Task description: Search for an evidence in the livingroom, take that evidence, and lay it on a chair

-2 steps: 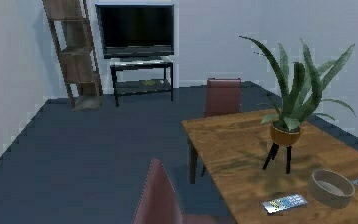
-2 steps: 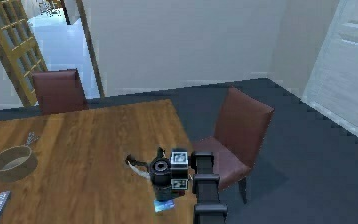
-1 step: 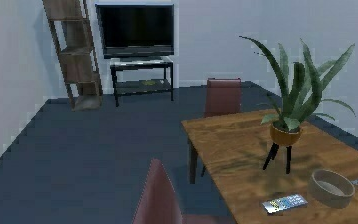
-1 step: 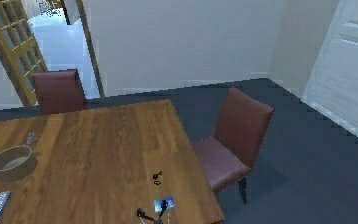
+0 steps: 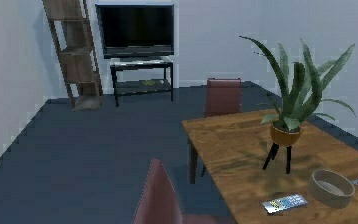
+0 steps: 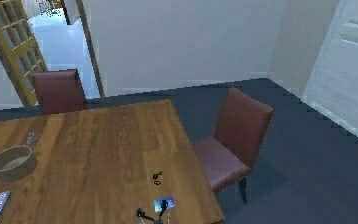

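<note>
In the forward view, we locate a wooden surface (image 5: 237, 150) with visible plank grain at the right. On it stand a spiky-leaved plant (image 5: 297, 80) in an orange pot on a dark tripod, a round grey bowl (image 5: 333, 186) and a flat slab (image 5: 285, 204) with a pale face, just left of the bowl at the near edge. We judge the small blue card under the hand in the arm side view to be the likeliest evidence. We expect it to be light, rigid and smooth. Because it lies flat, we advise taking it across its narrow width at mid-length, where it should balance. A maroon chair (image 5: 224, 97) stands at the surface's far end. A dark screen (image 5: 135, 30) sits on a low stand at the far wall. In the arm side view, the slab lies at the near left edge, with the bowl just beyond it. The hand (image 6: 155, 205) appears low at the near edge, against the wood. We cannot tell whether it is released, clenched or grasping anything. A padded chair (image 6: 237, 135) with a flat seat stands just beside the surface's right end.
</note>
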Tool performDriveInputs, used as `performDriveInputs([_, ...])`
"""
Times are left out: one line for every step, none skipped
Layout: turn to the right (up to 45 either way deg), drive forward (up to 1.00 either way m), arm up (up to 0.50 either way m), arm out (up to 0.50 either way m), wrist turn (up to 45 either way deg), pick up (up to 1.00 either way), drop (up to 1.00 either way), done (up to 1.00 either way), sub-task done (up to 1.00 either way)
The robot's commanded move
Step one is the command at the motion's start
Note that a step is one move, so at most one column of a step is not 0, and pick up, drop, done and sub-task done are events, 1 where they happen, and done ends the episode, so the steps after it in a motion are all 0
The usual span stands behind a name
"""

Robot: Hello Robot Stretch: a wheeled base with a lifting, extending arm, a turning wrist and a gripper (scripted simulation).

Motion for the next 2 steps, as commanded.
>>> performDriveInputs([0.0,0.00,0.10,0.00,0.0,0.00,0.00,0.00,0.00])
performDriveInputs([0.0,0.00,0.36,0.00,0.0,0.00,0.00,0.00,0.00])
